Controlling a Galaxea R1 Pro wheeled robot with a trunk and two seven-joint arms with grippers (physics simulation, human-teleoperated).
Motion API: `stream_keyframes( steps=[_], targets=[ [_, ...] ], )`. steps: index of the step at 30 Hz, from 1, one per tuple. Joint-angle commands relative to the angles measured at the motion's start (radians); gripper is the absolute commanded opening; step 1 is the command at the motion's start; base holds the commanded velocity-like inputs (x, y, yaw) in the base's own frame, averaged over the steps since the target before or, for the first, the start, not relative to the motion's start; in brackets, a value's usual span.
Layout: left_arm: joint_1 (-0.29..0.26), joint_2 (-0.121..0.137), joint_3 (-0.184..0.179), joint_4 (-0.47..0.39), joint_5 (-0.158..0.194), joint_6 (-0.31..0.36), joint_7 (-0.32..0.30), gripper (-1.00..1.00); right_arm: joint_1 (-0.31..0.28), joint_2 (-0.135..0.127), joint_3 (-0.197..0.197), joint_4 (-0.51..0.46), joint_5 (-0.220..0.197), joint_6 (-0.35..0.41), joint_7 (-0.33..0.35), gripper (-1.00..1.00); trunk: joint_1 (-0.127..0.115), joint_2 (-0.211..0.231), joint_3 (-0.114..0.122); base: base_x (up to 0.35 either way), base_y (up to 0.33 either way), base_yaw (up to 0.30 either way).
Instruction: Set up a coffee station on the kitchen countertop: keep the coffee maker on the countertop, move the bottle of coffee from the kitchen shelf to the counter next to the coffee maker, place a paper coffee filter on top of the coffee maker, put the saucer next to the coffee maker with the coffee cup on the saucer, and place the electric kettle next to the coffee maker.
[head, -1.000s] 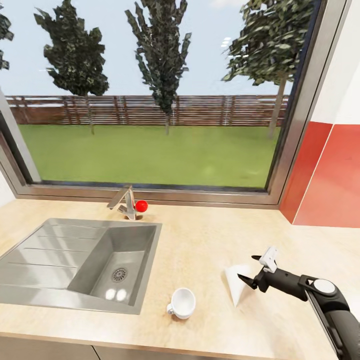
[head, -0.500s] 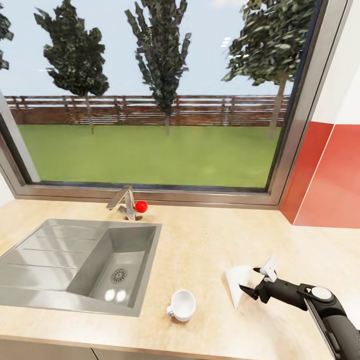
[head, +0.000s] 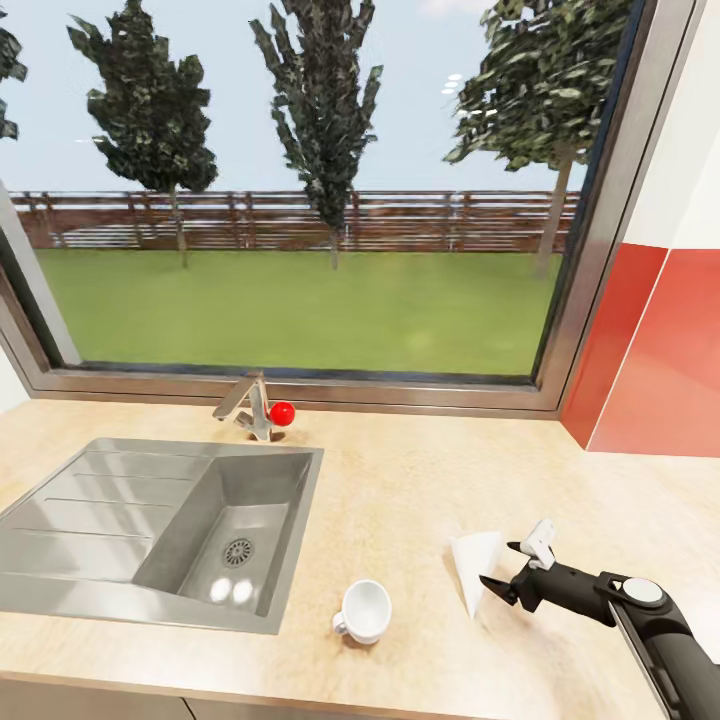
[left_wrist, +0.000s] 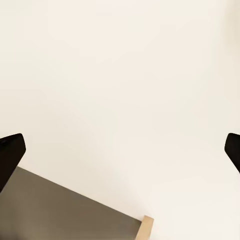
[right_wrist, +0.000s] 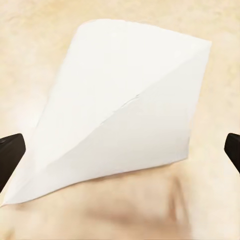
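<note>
A white cone-shaped paper coffee filter lies flat on the beige countertop, large in the right wrist view. My right gripper is open, low over the counter just right of the filter, its fingertips level with the filter's edge and nothing between them. A white coffee cup stands upright near the counter's front edge, left of the filter. My left gripper is open, its dark fingertips at the frame edges against a pale surface.
A steel sink with a drainboard takes up the counter's left half, with a faucet and red knob behind it. A large window runs along the back. A red and white wall stands at the right.
My right gripper has dropped lower toward the counter and edged closer to the filter's side. Filter and cup have not moved.
</note>
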Motion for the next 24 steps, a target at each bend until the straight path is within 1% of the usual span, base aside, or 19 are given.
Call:
stream_keyframes(
  steps=[1,24],
  targets=[
    [-0.001,0.001,0.004,0.002,0.002,-0.006,0.000,1.00,-0.001,0.000,-0.002,-0.002,0.005,0.006,0.006,1.00,0.001,-0.002,-0.002,0.074,0.000,0.000],
    [0.010,0.002,0.003,0.002,0.002,-0.006,0.000,1.00,-0.001,0.002,-0.002,-0.008,0.003,0.006,0.006,1.00,0.001,-0.002,-0.002,0.024,0.011,0.000]
  ],
)
